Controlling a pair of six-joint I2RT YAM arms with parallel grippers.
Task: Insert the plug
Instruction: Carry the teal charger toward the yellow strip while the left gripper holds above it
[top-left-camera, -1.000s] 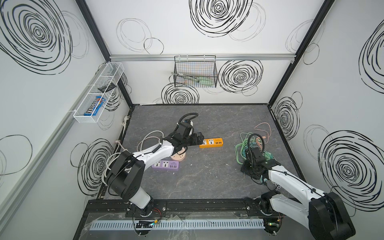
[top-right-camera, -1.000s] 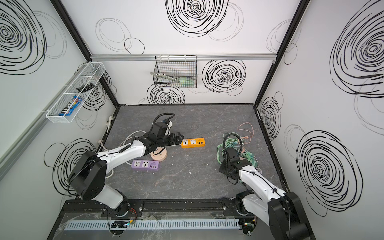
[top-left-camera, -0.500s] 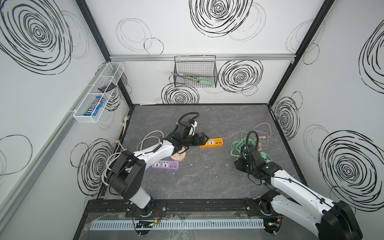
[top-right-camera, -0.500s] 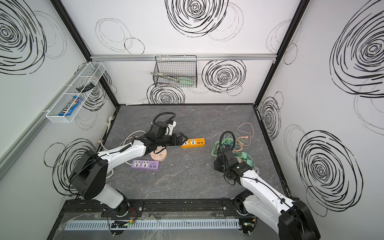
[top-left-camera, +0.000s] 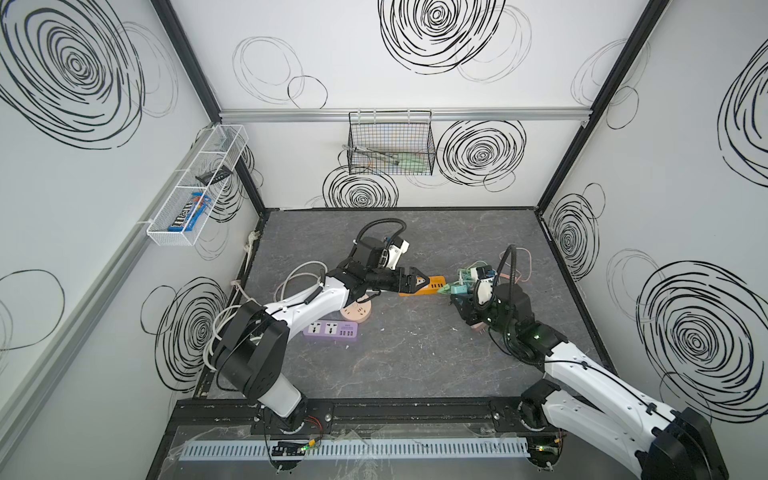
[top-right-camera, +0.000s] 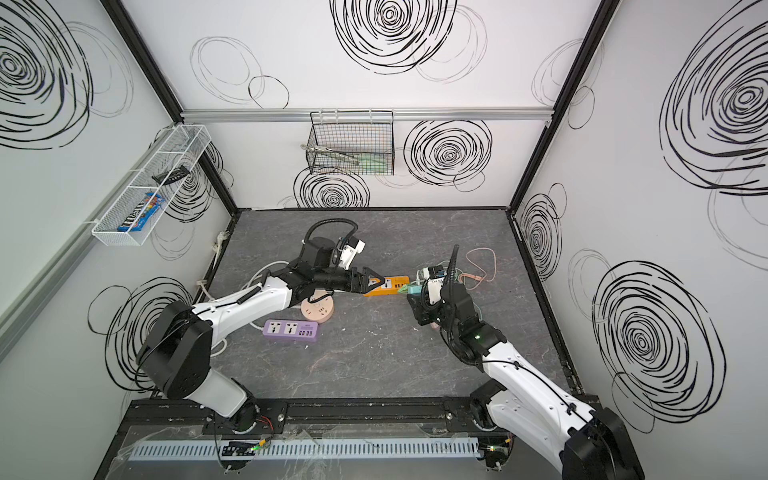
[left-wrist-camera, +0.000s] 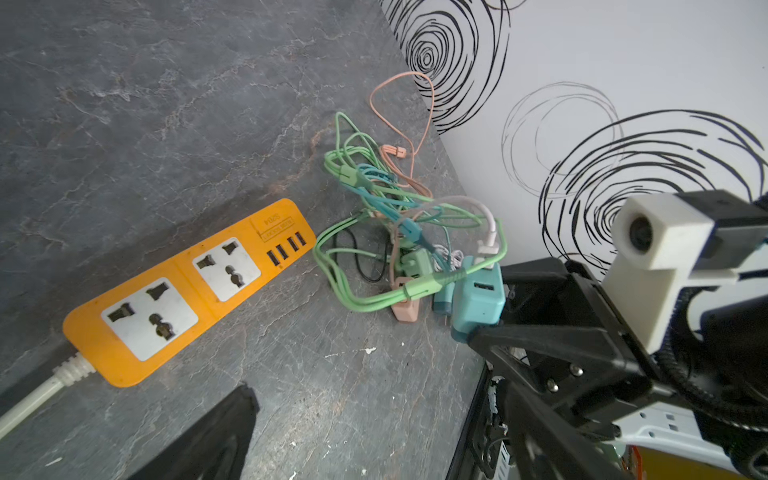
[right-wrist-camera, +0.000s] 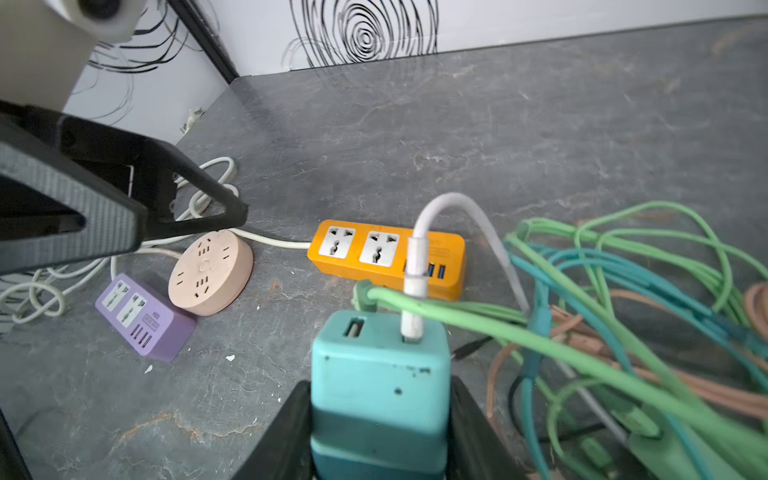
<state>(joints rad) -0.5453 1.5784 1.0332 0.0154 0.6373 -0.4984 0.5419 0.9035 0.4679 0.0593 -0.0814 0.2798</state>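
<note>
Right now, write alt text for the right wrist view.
The right gripper holds a teal USB charger with a white cable plugged in. Beyond lie an orange power strip, a round pink socket and a purple power strip.

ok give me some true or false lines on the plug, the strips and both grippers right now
1. The right gripper holds the teal charger. True.
2. The teal charger is plugged into the orange power strip. False: it is held apart from the strip, and both of the strip's sockets are empty.
3. The left gripper is shut on the orange power strip. False: its jaws stand open and grip nothing.
4. A white cable is plugged into the teal charger. True.
</note>
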